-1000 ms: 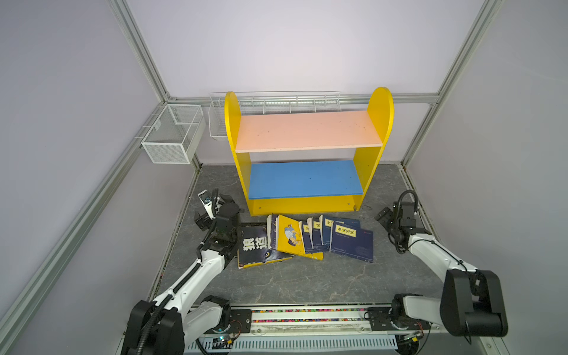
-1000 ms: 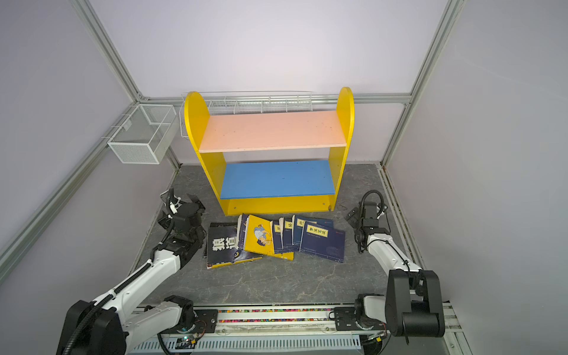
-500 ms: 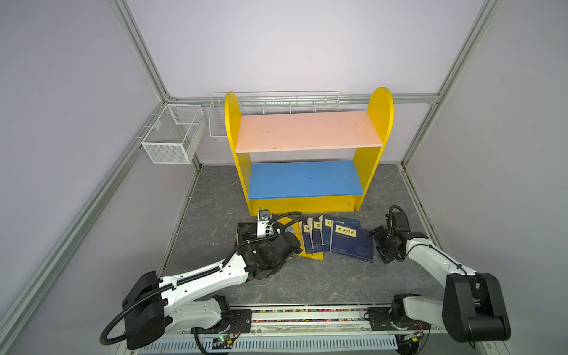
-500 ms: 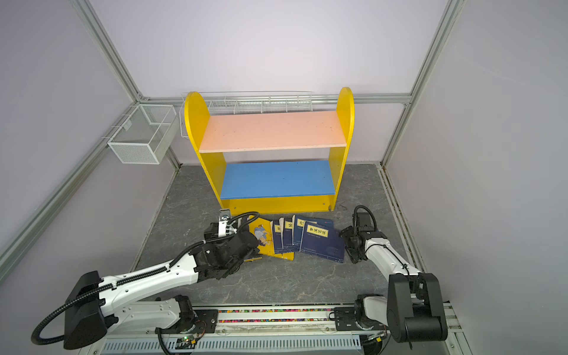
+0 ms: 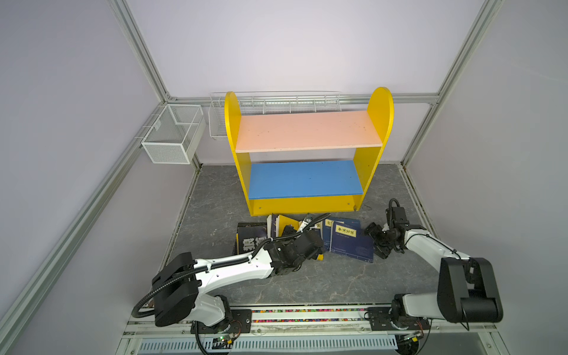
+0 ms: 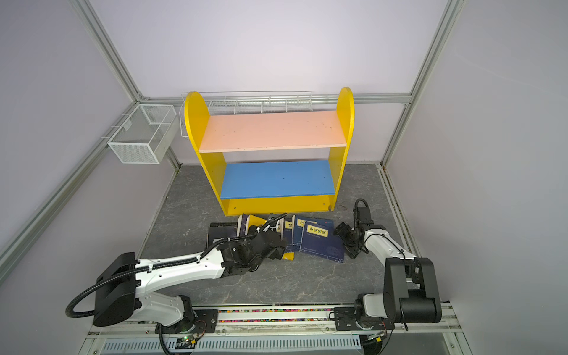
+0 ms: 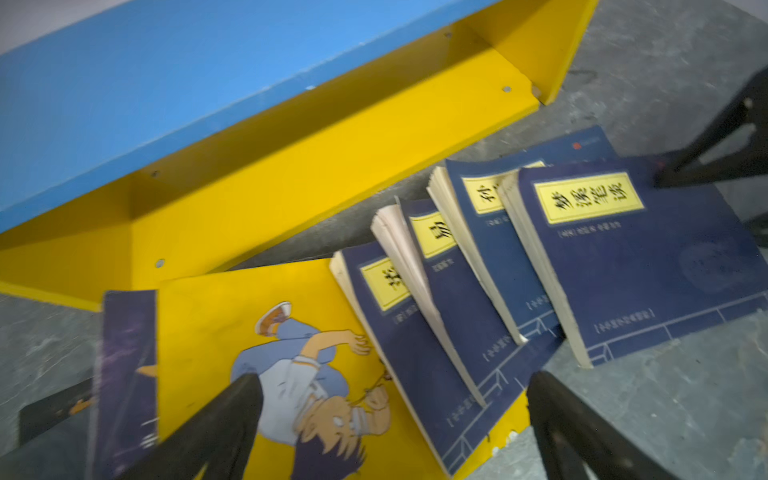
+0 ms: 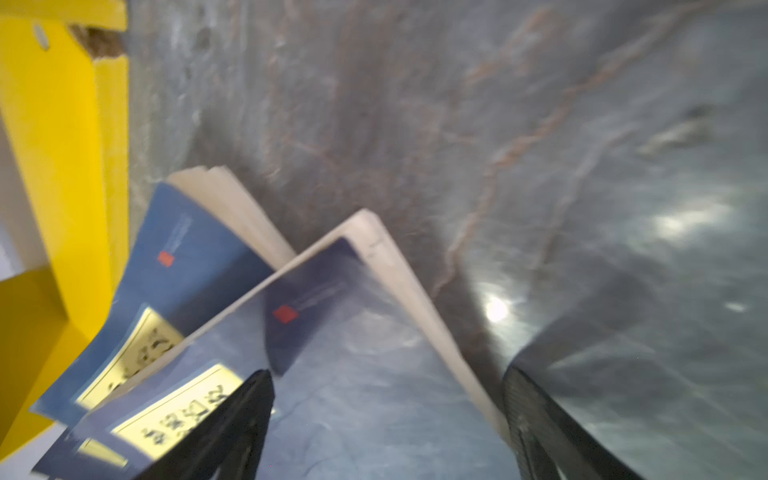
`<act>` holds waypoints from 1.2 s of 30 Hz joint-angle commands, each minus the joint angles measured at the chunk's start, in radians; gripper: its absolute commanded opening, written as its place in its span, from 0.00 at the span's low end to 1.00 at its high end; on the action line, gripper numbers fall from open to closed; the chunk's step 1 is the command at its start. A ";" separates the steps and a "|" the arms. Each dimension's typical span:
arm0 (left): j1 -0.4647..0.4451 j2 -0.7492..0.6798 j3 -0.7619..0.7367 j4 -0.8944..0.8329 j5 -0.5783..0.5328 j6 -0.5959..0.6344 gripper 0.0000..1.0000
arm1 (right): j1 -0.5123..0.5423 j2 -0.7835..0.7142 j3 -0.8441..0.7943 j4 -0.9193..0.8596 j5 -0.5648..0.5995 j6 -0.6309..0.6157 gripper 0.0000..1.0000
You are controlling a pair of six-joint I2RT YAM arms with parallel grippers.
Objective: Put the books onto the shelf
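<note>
Left tool (image 7: pixel 392 380) is spread wide with nothing gripped, poised over the yellow cartoon book (image 7: pixel 216 332) and the navy one beside it. Right tool (image 8: pixel 385 374) is also wide apart and holding nothing. It straddles the outer edge of the end navy book (image 8: pixel 353 395), one finger over the cover, one over bare table (image 8: pixel 582 166); I can't tell if it touches. The books (image 7: pixel 478 270) lie fanned on the table just in front of the shelf (image 5: pixel 379 104), which stands against the middle of the back edge. Its pink and blue boards are bare. A mesh basket (image 5: pixel 167 135) hangs on the left wall.
</note>
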 commanded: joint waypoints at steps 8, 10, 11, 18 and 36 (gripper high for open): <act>0.160 -0.033 -0.046 0.137 0.301 -0.070 0.99 | 0.138 0.098 0.071 -0.038 -0.105 -0.172 0.95; 0.201 -0.068 -0.086 0.169 0.324 -0.106 0.99 | 0.180 0.111 0.118 -0.050 -0.104 -0.200 0.95; 0.222 -0.087 -0.105 0.180 0.332 -0.126 0.99 | 0.220 0.120 0.146 -0.059 -0.099 -0.217 0.96; 0.348 -0.198 -0.226 0.209 0.381 -0.211 0.99 | 0.361 0.176 0.303 -0.124 -0.052 -0.304 0.98; 0.374 0.049 -0.001 0.203 0.443 -0.079 0.97 | 0.234 0.168 0.238 -0.097 -0.012 -0.194 0.99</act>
